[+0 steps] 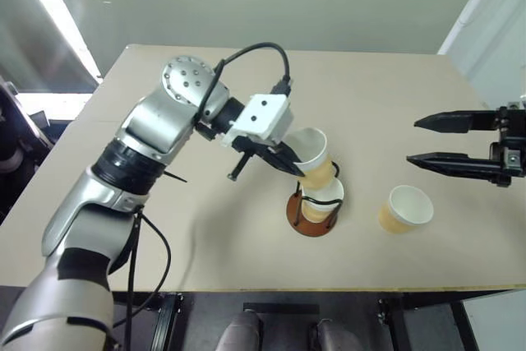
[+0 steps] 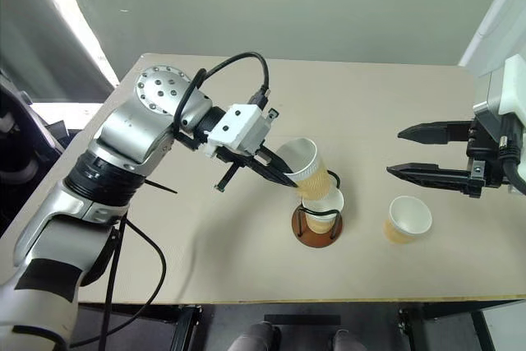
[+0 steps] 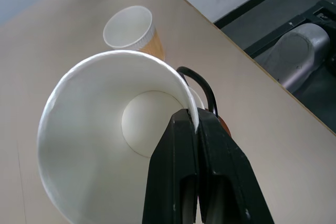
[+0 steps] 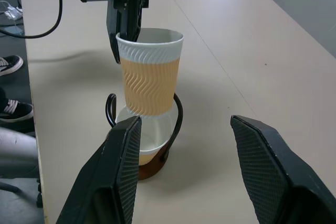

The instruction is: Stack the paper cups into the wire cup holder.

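The left gripper (image 1: 288, 162) pinches the white rolled rim of a tan, wavy-ribbed tapered paper cup (image 1: 315, 159), its base entering the cup (image 1: 322, 200) nested in the black wire cup holder (image 1: 313, 213) beneath. The right gripper (image 1: 420, 139) hangs apart and empty, well above a third cup (image 1: 405, 209).

Head pair: looking down and forward from above the near edge of the table (image 1: 205, 260), holder (image 1: 314, 213) at frame centre. Left wrist: very close, peering into the held cup (image 3: 100, 145), lone cup (image 3: 131, 30) at upper centre. Right wrist: high over the table, facing that same holder and held cup.
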